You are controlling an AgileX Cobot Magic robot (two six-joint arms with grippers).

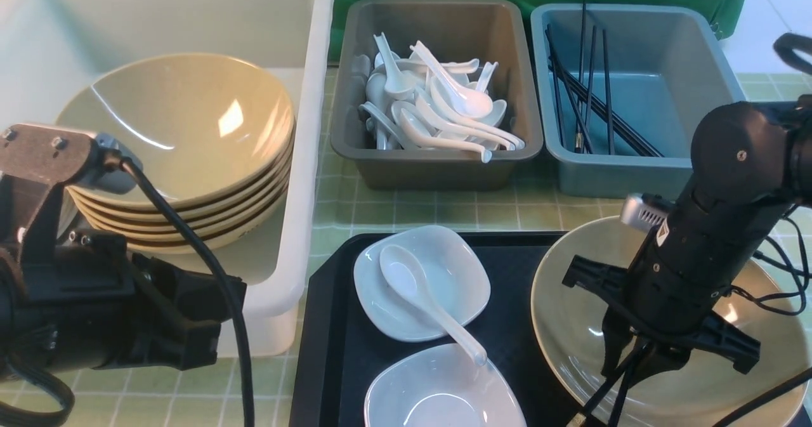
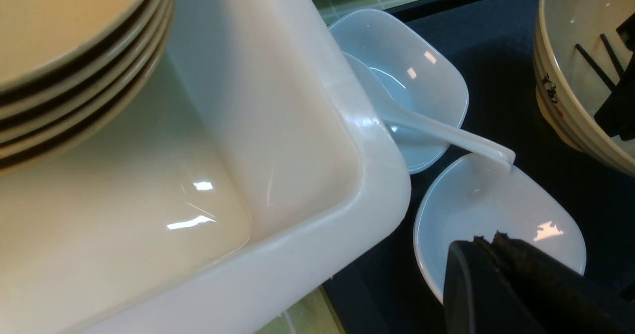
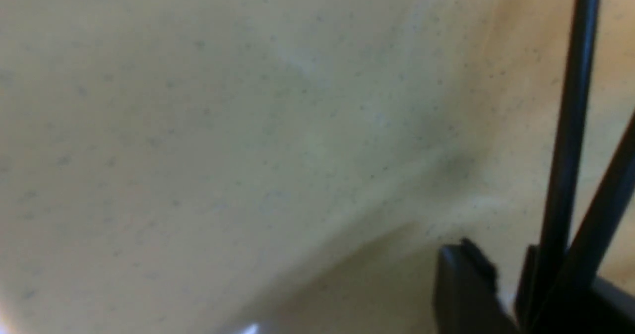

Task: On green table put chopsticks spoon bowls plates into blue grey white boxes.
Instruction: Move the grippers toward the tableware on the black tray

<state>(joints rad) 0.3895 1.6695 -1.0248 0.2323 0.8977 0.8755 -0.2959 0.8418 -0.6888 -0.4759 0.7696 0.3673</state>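
Three boxes sit at the back of the pale green gridded table [image 1: 444, 208]. Far left is the large translucent white plastic tub [image 1: 304, 160], which holds a stack of glossy tan bowls [image 1: 184, 129]. The left gripper [image 2: 488, 239] hangs near the tub's front wall, jaws pressed together, nothing in them.

In the middle, the dark grey plastic box [image 1: 438, 173] is piled with white ceramic spoons [image 1: 444, 103]. In front of it a black textured tray [image 1: 520, 275] carries two small white squarish dishes [image 1: 444, 268]. One glossy white soup spoon [image 1: 419, 294] lies with its scoop in the far dish and its handle reaching the near dish.

Back right is the blue-grey plastic box [image 1: 634, 173], with several boxed chopsticks [image 1: 590, 91] leaning inside. Front right, one wide tan bowl [image 1: 571, 313] sits on the tray. The right gripper [image 1: 625, 367] is down inside it, and a pair of thin black chopsticks [image 3: 565, 150] runs between its jaws. The jaws are narrow, but a sliver of bowl shows beside one, so I cannot tell if the pinch is firm.

The step in hand is likely moving this pair to the blue-grey box. The sticks cross, so one may slip.
- Seat both sticks before raising.
- Lift straight up, clear of the bowl's rim.
- Carry them forward over the box's near wall.
- Lower the tips in alongside the others, then release.
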